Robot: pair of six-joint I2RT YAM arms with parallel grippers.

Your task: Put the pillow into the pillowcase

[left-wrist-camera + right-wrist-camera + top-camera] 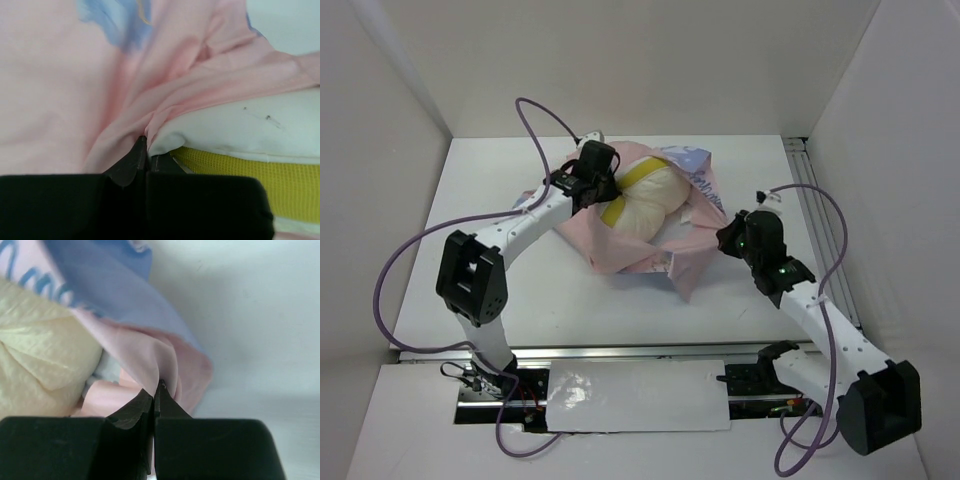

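While the pillow [648,205] sits partly inside the pink pillowcase [620,252] at the center of the table [520,295], the left gripper [147,150] at ten o'clock and the right gripper [157,392] at three o'clock each pinch its cloth.

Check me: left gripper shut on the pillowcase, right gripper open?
Not quite. The right gripper is not open: the right wrist view shows it shut on a pink fold of the pillowcase. The left gripper is shut on the pillowcase, as said.

A white table [570,320] sits between white walls [380,150], a metal rail [640,352] along its near edge.
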